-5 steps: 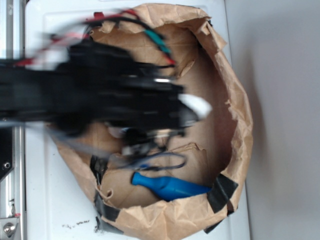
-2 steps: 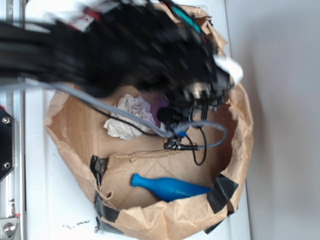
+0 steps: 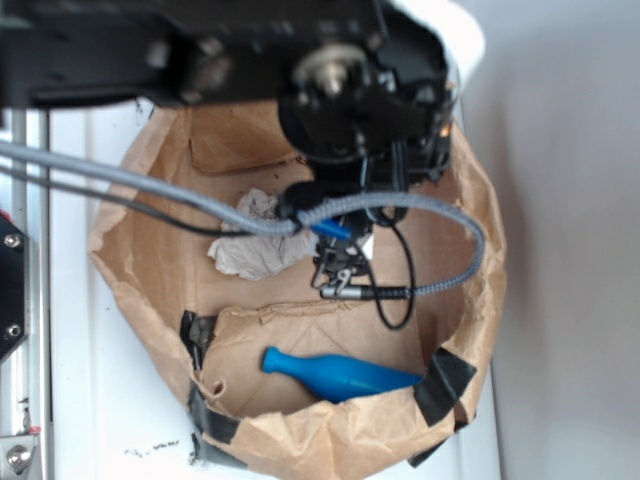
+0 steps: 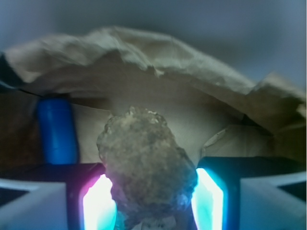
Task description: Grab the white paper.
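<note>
The white paper (image 3: 255, 245) is a crumpled off-white wad lying on the floor of the brown paper bag (image 3: 486, 262), partly crossed by a grey cable. My black arm (image 3: 345, 90) hangs over the bag's far side, above and to the right of the wad and apart from it. In the wrist view my gripper (image 4: 148, 191) is shut on a rough brown rock (image 4: 144, 158), which fills the gap between the two glowing pads (image 4: 98, 203). The white paper does not show in the wrist view.
A blue pin-shaped object (image 3: 340, 373) lies near the bag's front wall and shows again as the blue object (image 4: 56, 129) in the wrist view. Black tape patches (image 3: 445, 385) hold the bag's rim. Cables (image 3: 400, 290) dangle over the bag floor.
The arm has swung from over the bag's middle toward the top of the picture, uncovering the white paper. The paper and the blue object have stayed put.
</note>
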Robot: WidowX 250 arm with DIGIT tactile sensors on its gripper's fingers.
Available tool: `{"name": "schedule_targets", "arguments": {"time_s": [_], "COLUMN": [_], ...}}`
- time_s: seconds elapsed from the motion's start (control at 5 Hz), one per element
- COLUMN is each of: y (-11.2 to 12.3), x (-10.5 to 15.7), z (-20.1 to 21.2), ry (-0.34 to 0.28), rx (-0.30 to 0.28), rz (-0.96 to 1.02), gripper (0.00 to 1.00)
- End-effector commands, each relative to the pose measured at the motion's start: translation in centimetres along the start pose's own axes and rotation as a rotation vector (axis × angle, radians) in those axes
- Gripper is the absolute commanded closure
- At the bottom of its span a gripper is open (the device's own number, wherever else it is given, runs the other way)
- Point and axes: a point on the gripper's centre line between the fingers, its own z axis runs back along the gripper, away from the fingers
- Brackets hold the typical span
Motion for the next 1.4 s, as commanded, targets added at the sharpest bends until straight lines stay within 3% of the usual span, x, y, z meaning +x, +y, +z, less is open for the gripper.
{"name": "schedule_targets", "arguments": {"time_s": [0.0,0.2,0.6,0.8,1.0,1.2], "y": [0.6,-0.1,-0.5,-1.4,-1.8,-2.8], "x": [-1.2,-2.8,-4.6,-6.4,-5.9,-5.1], "z": [2.6,1.4,-0.7,-3.8,-5.4,-6.5], "ry": [0.09,0.138,0.232,0.25,0.233,0.185], "rx": [0.061,0.111,0.088,0.101,0.023,0.004], "rz": [0.0,-0.021,-0.024,-0.102,-0.111,-0.13], "gripper": [0.0,0.0,0.0,0.0,0.0,0.0]}}
